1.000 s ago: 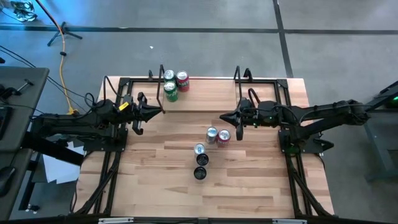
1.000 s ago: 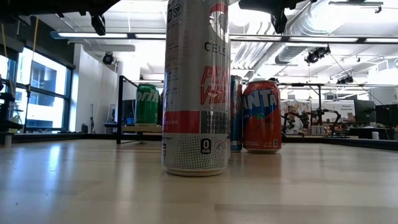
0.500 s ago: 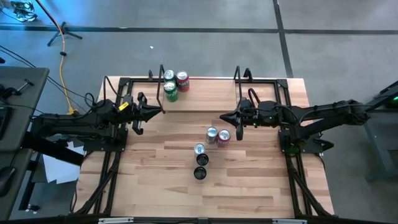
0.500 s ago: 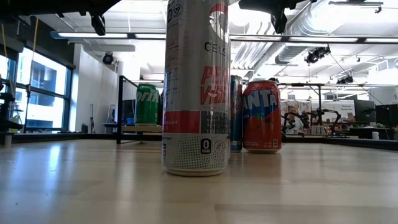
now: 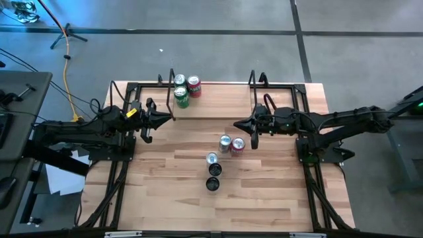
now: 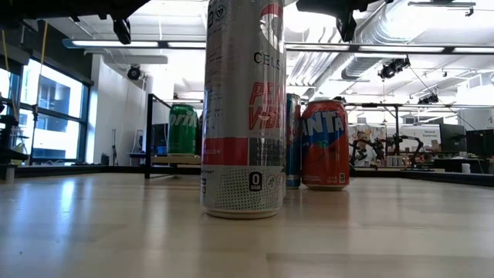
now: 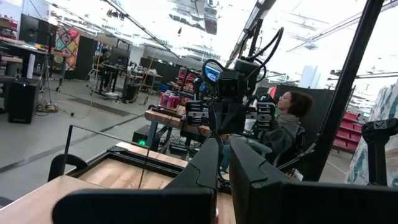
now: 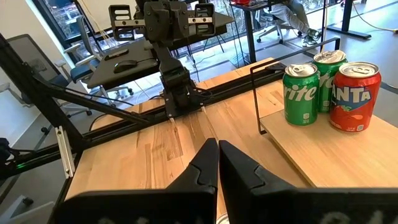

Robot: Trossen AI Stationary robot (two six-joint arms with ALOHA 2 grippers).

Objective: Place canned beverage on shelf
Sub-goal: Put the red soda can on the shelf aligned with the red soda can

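Nothing has moved over the last second: both the left end effector [image 5: 170, 118] and right end effector [image 5: 238, 125] hover pinched shut and empty at mid-frame, 3 cans stand on the shelf [image 5: 218, 99] at upper centre, and 5 cans [image 5: 225, 143] wait on the bench [image 5: 264, 192], so placing seems stalled.
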